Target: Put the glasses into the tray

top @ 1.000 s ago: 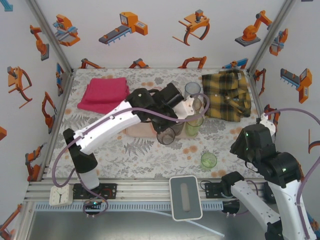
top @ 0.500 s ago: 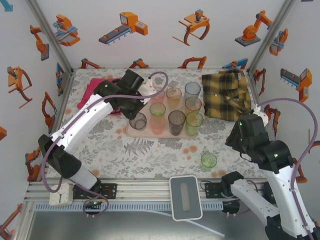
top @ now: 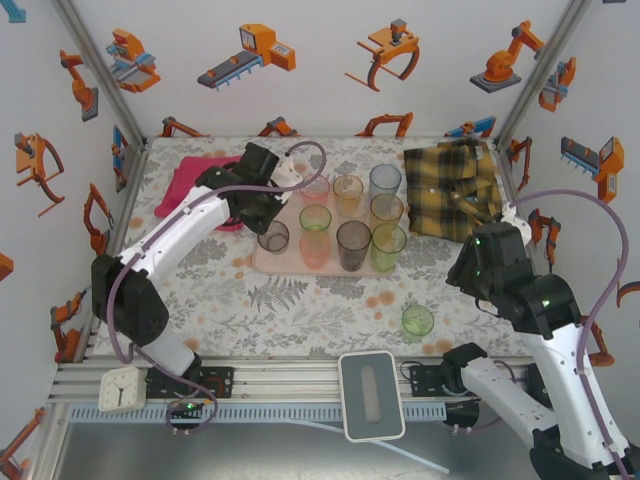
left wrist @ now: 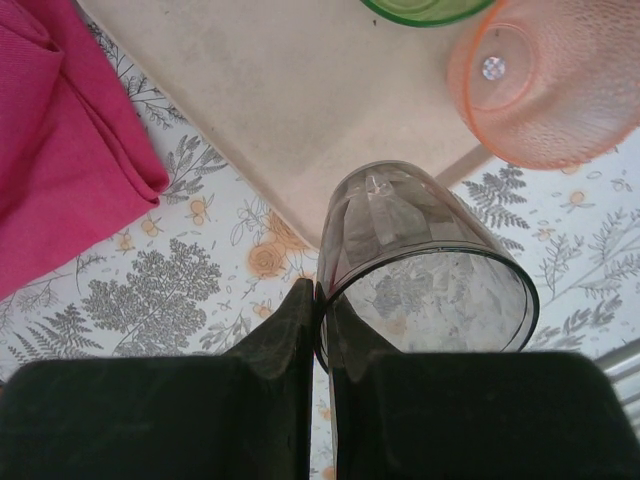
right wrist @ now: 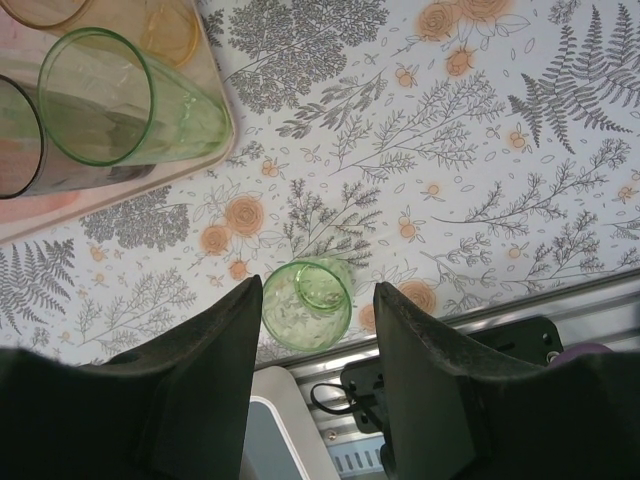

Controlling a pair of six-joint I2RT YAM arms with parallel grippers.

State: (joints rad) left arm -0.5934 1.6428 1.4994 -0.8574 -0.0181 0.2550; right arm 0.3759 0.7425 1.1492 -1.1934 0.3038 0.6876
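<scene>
Smoky grey plastic tumbler point(left wrist: 420, 270) pinched at rim by left gripper point(left wrist: 318, 310), base over near-left corner of pale pink rectangular tray point(left wrist: 300, 100). Seat base fully inside rim before release. Right gripper point(right wrist: 320, 290) parted, empty, over green plastic tumbler point(right wrist: 306, 303).

The left gripper point(left wrist: 320, 305) pinches the rim wall of a smoky grey tumbler point(left wrist: 400, 230), whose base sits at the corner of the pale tray point(left wrist: 300, 100). An orange tumbler point(left wrist: 560, 90) and a green tumbler point(left wrist: 425, 8) stand beyond. 1 magenta towel point(left wrist: 60, 130) lies left on the floral cloth point(left wrist: 160, 290).
</scene>
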